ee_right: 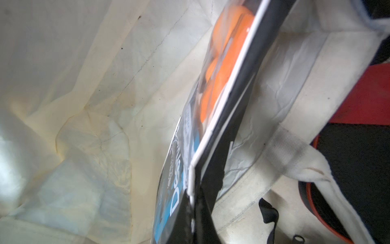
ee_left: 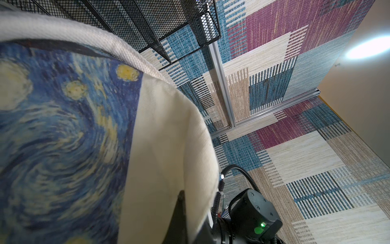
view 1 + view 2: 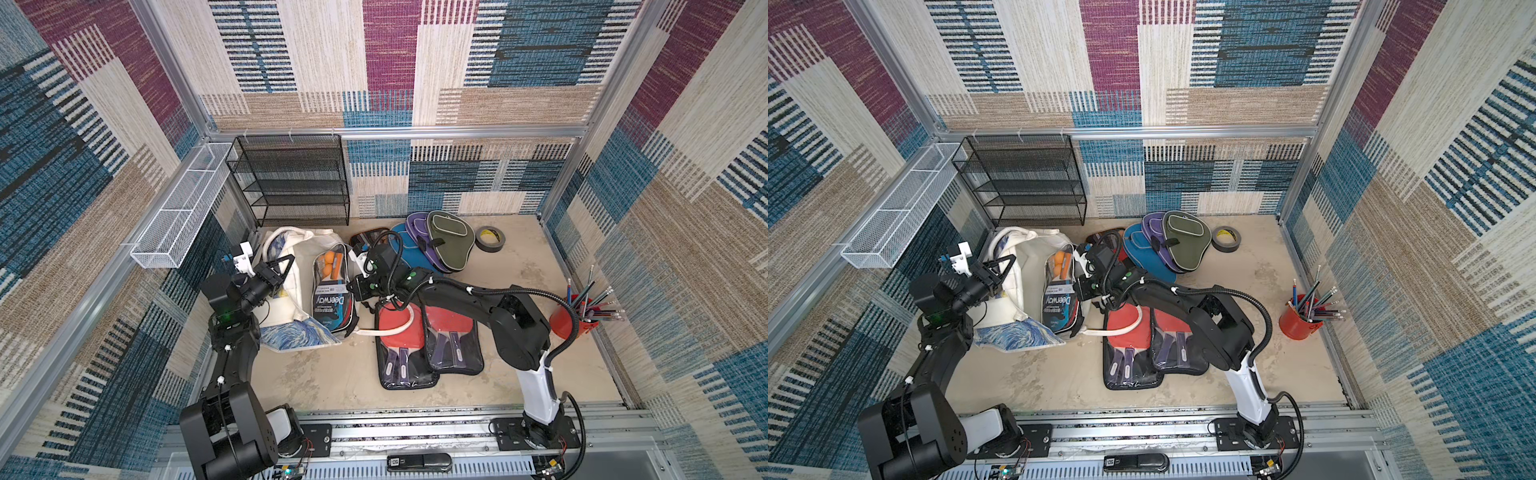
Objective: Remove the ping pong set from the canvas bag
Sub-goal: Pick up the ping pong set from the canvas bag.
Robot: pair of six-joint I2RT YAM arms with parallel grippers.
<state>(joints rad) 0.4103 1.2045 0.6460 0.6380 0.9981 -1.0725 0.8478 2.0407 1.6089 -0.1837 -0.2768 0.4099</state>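
Black mesh shelf [image 3: 291,178] at the back wall, white wire basket [image 3: 178,216] hung on the side rail beside it. Green [image 3: 451,237], purple [image 3: 417,226] and blue [image 3: 411,253] paddle covers overlap on the surface, grey tape roll [image 3: 490,239] just beside them. Red cup [image 3: 1296,322] of pencils [image 3: 1316,299] stands well apart, near the side wall.

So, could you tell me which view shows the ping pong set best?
The top views: the ping pong set shows its printed face and orange balls. Right wrist sees it edge-on, blurred; left wrist only the canvas bag.
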